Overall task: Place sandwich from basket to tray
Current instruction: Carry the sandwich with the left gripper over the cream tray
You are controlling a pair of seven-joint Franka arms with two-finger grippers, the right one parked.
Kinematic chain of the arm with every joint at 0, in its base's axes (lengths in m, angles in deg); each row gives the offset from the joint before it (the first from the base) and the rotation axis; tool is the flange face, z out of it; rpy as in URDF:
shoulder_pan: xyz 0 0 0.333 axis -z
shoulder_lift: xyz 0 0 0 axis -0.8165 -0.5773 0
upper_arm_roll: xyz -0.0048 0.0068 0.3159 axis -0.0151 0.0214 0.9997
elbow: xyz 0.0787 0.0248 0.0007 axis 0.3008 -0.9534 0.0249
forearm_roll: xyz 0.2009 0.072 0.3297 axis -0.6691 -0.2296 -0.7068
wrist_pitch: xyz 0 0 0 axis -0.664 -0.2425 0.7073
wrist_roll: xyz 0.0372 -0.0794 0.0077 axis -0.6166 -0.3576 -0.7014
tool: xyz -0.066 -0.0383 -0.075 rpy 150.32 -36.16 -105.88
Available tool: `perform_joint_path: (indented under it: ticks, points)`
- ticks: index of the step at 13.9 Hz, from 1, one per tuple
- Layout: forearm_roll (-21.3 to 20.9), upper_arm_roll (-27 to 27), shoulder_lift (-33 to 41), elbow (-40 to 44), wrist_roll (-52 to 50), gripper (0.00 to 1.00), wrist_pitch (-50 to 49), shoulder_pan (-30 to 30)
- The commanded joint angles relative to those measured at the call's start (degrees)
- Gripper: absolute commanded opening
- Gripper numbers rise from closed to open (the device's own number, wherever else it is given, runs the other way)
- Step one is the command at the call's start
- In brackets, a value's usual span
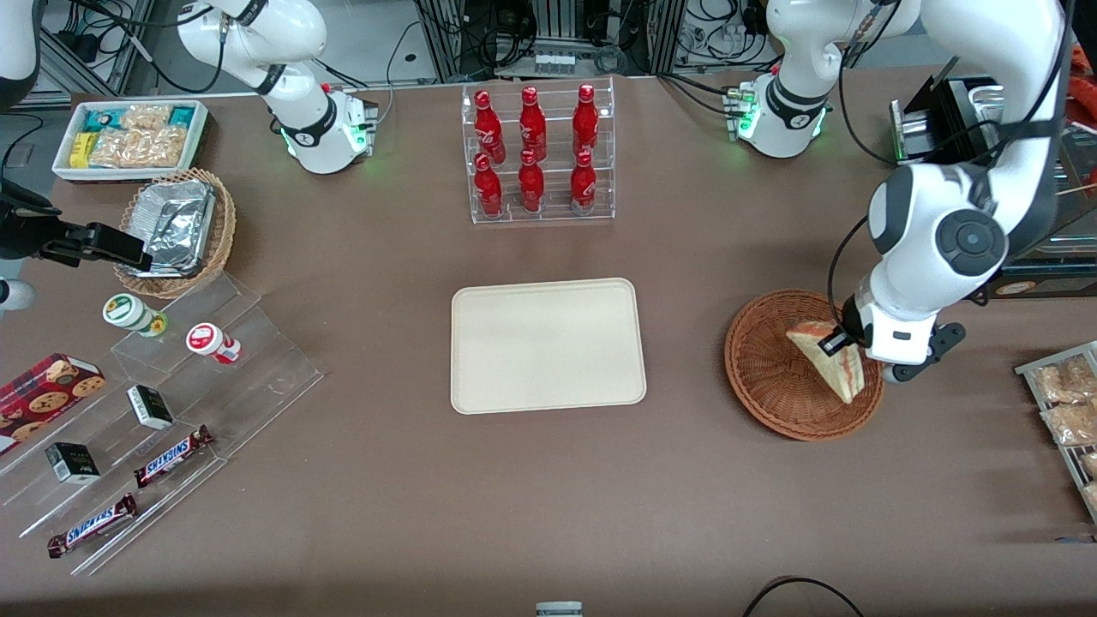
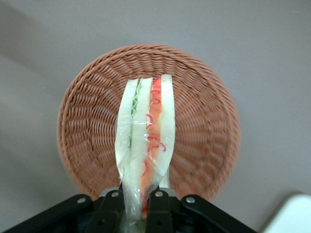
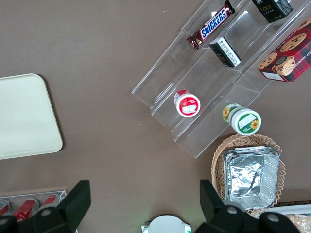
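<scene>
Sandwich (image 2: 146, 141) hangs pinched in the claw (image 2: 138, 206) above its basket (image 2: 204, 121); tray (image 1: 548, 345) bare.

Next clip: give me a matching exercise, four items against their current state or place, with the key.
1. triangular white-bread sandwich
2. round reddish-brown wicker basket
3. flat cream rectangular tray
4. left arm's tool

a. nothing on it
b. shut on the wedge
c. pinched at one end, above the weave
d. under the held wedge

Pairs: 1-c, 2-d, 3-a, 4-b
</scene>
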Motion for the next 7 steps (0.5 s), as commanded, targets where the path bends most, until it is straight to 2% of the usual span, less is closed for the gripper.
perform_joint_path:
  ticks: [1,6,7]
  points:
    - [-1.20,-5.90,-1.83,9.94,-1.46,0.00,-10.42,0.21]
    - [-1.29,-17.16,-2.54,14.10,-2.60,0.00,-12.04,0.56]
    - [-2.34,-19.70,-3.50,14.54,-4.43,0.00,-11.86,0.74]
